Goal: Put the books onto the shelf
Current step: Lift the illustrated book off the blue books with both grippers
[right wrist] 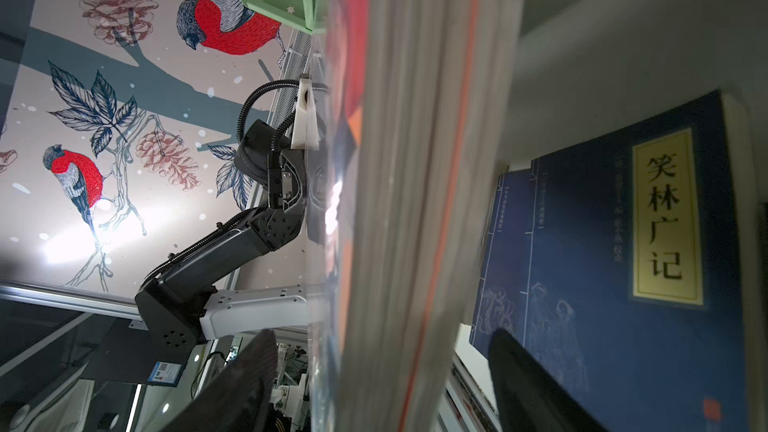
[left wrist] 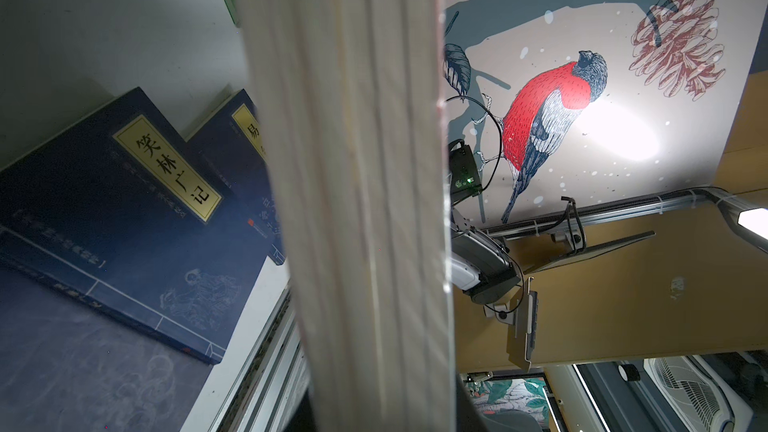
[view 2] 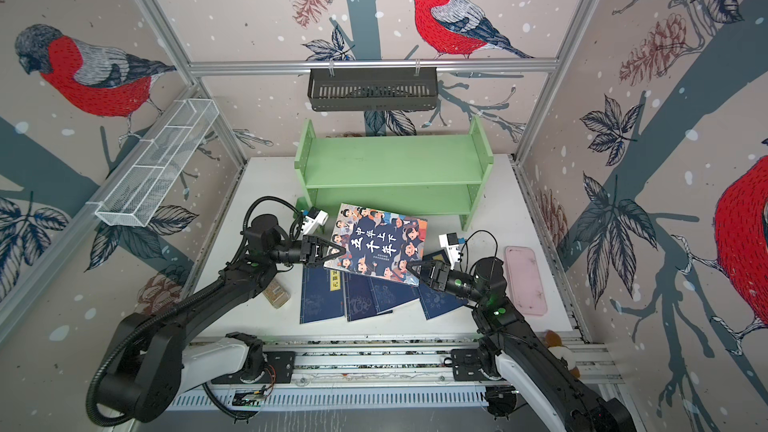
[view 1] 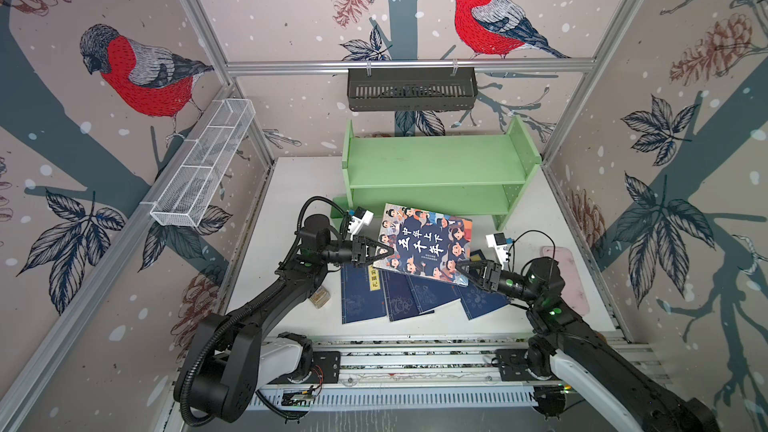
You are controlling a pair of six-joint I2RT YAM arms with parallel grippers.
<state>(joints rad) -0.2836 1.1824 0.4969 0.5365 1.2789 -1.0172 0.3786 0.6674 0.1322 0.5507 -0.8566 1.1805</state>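
The large book with the cartoon cover (view 1: 424,243) (view 2: 378,243) hangs tilted above the table, just in front of the light green shelf (view 1: 436,160) (view 2: 390,160). My left gripper (view 1: 384,250) (view 2: 338,252) is shut on its left edge; the page block (left wrist: 353,201) fills the left wrist view. My right gripper (view 1: 463,270) (view 2: 413,270) straddles the book's lower right corner. Its black fingers (right wrist: 245,380) stand open, with a gap on each side of the pages (right wrist: 415,201). Several navy-blue books (view 1: 361,301) (view 2: 320,301) (left wrist: 124,222) (right wrist: 623,263) lie fanned out beneath. Both shelf tiers are bare.
A black slotted basket (view 1: 411,89) hangs on the back rail and a white wire basket (view 1: 208,168) on the left wall. A pink tray (view 1: 565,280) lies at the right of the table. A small amber box (view 1: 319,297) sits under the left arm.
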